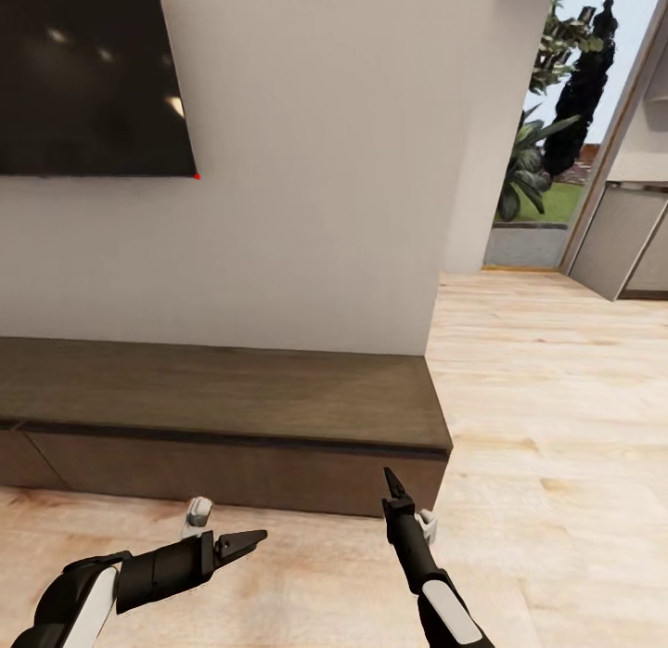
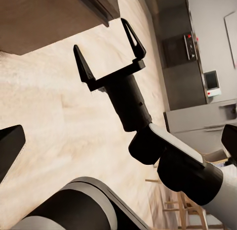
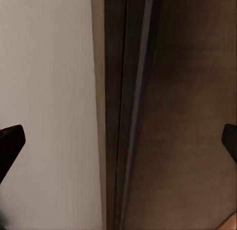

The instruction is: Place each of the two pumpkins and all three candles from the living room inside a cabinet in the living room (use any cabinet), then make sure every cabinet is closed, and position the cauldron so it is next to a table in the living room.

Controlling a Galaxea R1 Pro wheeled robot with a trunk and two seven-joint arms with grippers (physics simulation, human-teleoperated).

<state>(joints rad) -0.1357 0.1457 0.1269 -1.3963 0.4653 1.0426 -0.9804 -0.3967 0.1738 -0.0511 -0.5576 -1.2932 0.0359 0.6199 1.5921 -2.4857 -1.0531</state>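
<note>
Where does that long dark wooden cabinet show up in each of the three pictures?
Head view: the cabinet runs along the wall, left to centre, drawers shut.
Left wrist view: its corner beyond the right end effector.
Right wrist view: its front, close up.
Shared landmark: the pale wood floor.

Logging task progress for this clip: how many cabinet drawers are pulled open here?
0. The cabinet runs along the wall under the TV, its visible fronts flush. Its left end runs out of the head view, so a drawer there could be hidden.
</note>
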